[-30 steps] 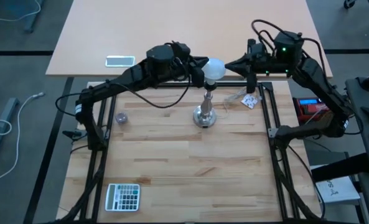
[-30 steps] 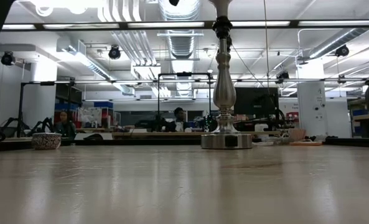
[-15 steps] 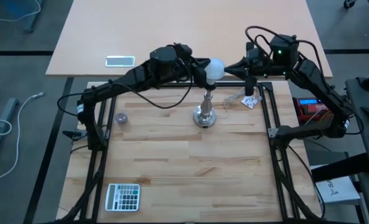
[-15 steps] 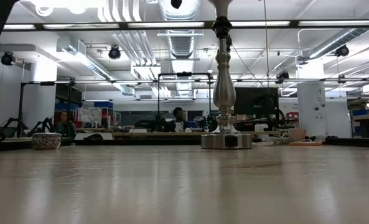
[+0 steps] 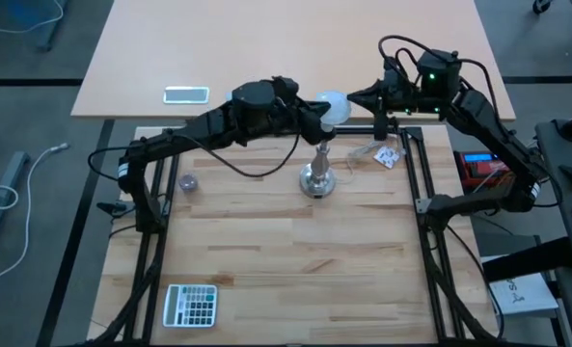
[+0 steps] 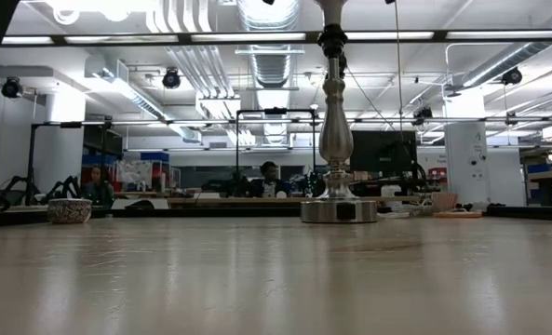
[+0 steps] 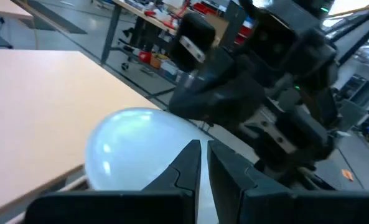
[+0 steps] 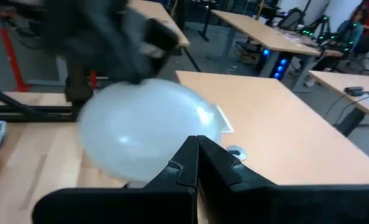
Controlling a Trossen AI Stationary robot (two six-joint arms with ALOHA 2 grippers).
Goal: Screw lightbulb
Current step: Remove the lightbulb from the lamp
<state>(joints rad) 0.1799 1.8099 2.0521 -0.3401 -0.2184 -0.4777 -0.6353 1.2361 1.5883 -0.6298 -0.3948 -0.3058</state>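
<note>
1. The bulb (image 5: 334, 104) sits on top of the metal stand (image 5: 318, 172), between the two sets of jaws, over the far edge of the worktop (image 5: 286, 251).
2. The left jaws (image 5: 320, 112) reach in from one side, tips against the globe. In the left wrist view (image 7: 201, 163) the two fingers stand almost together, only a thin slit between them, with the bulb (image 7: 137, 146) just beyond the tips. They are closed and do not clasp the globe.
3. The right jaws (image 5: 355, 97) come from the opposite side, tips just beside the bulb. In the right wrist view (image 8: 196, 163) the fingers meet at a point, closed, with the blurred bulb (image 8: 148, 134) right in front of them.
4. Whether either set of tips truly presses on the glass cannot be told.
5. In the low view only the stand (image 6: 336, 130) shows, upright on its round base; the bulb and both jaws are above the picture's top edge.
6. Well away from the jaws, on the near left of the worktop, lies a calculator (image 5: 190, 305).
7. A small round object (image 5: 189, 181) lies on the left arm's side, below that arm.
8. A phone (image 5: 186, 93) lies on the pale table beyond the left jaws.
9. A small card or packet (image 5: 388, 156) lies under the right jaws, near the stand.
</note>
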